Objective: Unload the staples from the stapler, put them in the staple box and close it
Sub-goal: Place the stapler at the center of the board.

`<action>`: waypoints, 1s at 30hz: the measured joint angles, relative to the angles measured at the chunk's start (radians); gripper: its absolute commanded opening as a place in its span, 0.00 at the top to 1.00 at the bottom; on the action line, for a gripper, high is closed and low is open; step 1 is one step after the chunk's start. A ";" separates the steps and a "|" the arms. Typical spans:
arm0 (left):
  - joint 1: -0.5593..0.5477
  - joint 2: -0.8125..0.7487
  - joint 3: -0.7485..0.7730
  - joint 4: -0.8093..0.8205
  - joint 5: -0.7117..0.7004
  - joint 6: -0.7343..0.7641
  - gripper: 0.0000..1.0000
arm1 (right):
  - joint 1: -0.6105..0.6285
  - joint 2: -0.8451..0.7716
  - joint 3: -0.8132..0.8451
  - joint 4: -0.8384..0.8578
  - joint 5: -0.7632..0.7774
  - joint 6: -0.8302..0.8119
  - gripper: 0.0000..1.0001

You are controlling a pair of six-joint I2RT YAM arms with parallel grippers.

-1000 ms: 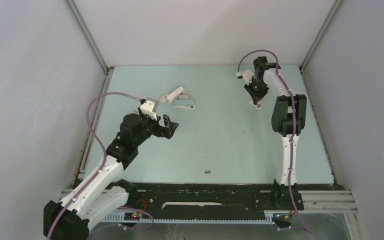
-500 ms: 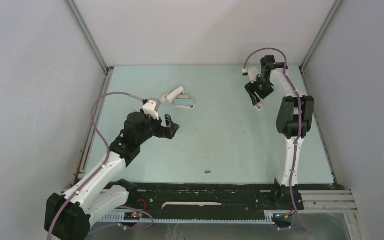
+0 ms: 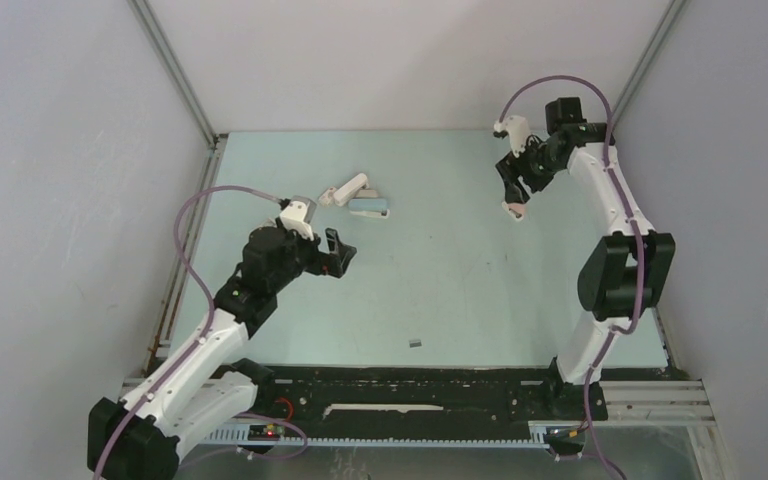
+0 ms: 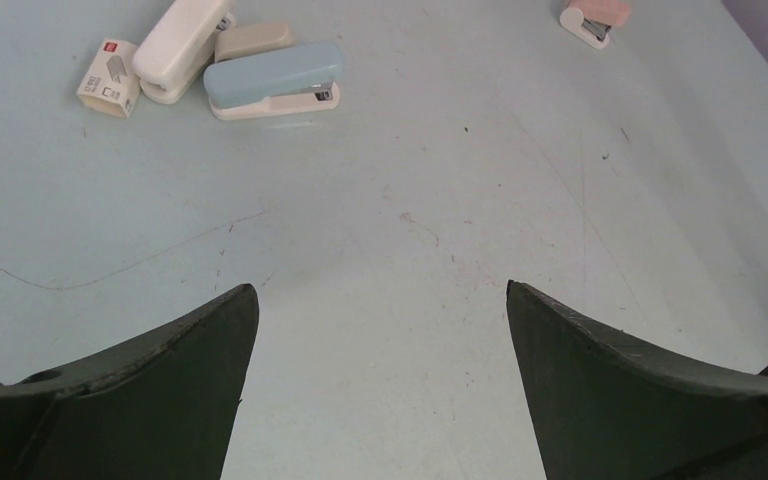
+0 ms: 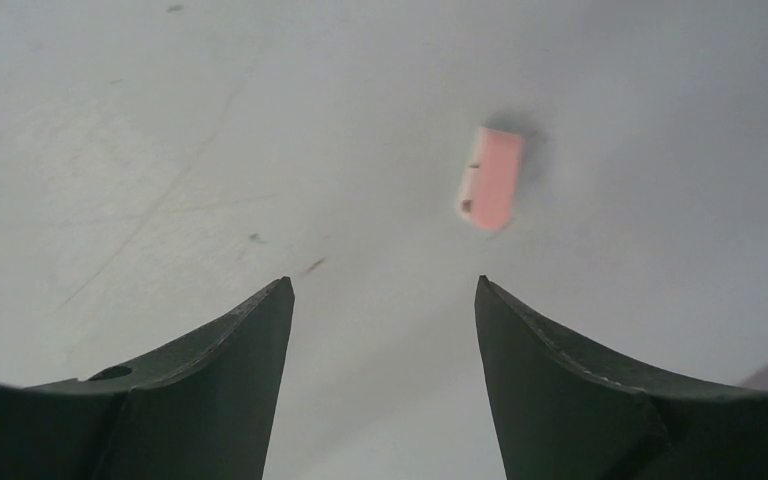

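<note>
A small pink stapler [image 3: 513, 209] [image 5: 490, 178] lies on the pale green table at the back right. My right gripper [image 3: 513, 186] [image 5: 382, 282] hovers well above it, open and empty. A blue stapler [image 3: 370, 206] [image 4: 275, 80] and a white stapler [image 3: 345, 190] [image 4: 182, 45] lie together at the back centre-left. My left gripper [image 3: 338, 252] [image 4: 380, 290] stands wide open a little in front of them, holding nothing. One tiny dark grey strip of staples [image 3: 415, 343] lies alone near the front edge.
A small white-and-red box [image 4: 108, 80] sits left of the white stapler, and a beige piece [image 4: 253, 40] lies between the white and blue staplers. Grey walls with metal corner rails [image 3: 175, 75] enclose the table on three sides.
My right gripper has opened and pulled back up off the pink stapler, which stays on the table. The right arm's elbow swung to the right. The left arm has barely moved.
</note>
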 measured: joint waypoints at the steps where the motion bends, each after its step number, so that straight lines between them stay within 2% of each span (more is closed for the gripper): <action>1: 0.000 -0.006 0.000 0.000 -0.004 0.000 0.00 | 0.004 -0.030 -0.031 0.000 -0.028 -0.011 0.25; 10: 0.004 -0.054 0.000 0.015 -0.017 -0.027 0.00 | 0.136 -0.282 -0.396 -0.010 -0.379 -0.161 0.27; 14: 0.005 -0.075 0.000 0.033 -0.023 -0.043 0.00 | 0.227 -0.322 -0.509 -0.030 -0.484 -0.238 0.30; 16: 0.005 -0.087 -0.005 0.043 -0.026 -0.053 0.00 | 0.269 -0.323 -0.554 -0.030 -0.522 -0.263 0.34; 19: 0.006 -0.106 -0.023 0.054 -0.028 -0.066 0.00 | 0.320 -0.323 -0.599 -0.029 -0.544 -0.285 0.44; 23: 0.006 -0.135 -0.054 0.057 -0.034 -0.086 0.00 | 0.392 -0.323 -0.636 -0.008 -0.549 -0.288 0.53; 30: 0.007 -0.188 -0.090 0.069 -0.051 -0.116 0.00 | 0.470 -0.323 -0.686 0.071 -0.504 -0.262 0.54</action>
